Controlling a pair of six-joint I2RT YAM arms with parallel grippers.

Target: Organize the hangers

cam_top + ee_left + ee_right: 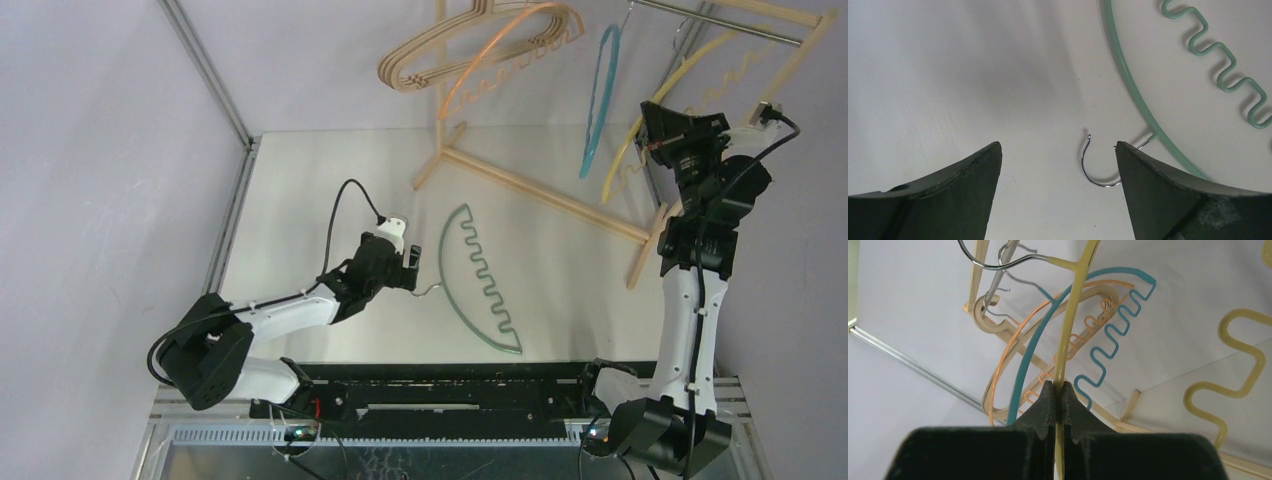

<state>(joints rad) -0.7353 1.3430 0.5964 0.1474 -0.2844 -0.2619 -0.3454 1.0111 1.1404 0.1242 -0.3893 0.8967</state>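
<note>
A teal hanger with a wavy edge lies flat on the table, its metal hook pointing at my left gripper. That gripper hovers open just above the hook, which lies between its fingers near the right one. My right gripper is shut on the arched rim of the yellow hanger, held up by the rack's metal rod. Its hook sits at the rod. A blue hanger, an orange one and beige wooden ones hang on the rack.
The pale wooden rack frame stands across the back of the table, its foot bar running diagonally toward the right arm. A metal rail borders the table's left side. White walls close in at the back and sides.
</note>
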